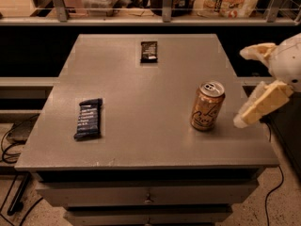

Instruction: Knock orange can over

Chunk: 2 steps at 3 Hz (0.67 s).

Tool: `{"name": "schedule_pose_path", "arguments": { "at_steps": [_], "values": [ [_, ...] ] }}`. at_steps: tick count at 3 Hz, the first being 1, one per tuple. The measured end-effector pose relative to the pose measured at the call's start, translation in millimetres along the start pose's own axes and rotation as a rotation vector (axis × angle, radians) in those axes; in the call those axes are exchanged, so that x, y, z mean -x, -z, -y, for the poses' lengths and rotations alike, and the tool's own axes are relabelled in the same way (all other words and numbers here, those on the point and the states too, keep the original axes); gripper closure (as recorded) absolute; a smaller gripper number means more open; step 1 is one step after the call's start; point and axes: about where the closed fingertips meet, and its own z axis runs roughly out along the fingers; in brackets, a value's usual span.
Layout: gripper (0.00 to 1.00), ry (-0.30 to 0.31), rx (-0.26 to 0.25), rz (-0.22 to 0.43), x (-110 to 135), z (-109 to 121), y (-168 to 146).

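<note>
Gripper (pixel 240 87) of mine is hanging off the right edge of the grey table (pixel 141 93), two pale fingers spread wide with nothing between them, the lower fingertip (pixel 239 121) just beside the can but not touching. So yeah, the orange can (pixel 207 106) is standing upright on the right side of the tabletop, toward the front, pull-tab top facing up. Dark blue snack bar (pixel 89 118) lies flat on the left, and a smaller black wrapper (pixel 149 51) sits near the far edge.
</note>
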Motion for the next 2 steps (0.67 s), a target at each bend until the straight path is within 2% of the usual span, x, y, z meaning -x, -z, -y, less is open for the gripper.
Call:
{"name": "schedule_pose_path", "arguments": {
  "at_steps": [2],
  "values": [
    [0.0,-0.054,0.055,0.159,2.6,-12.0,-46.2]
  ]
}}
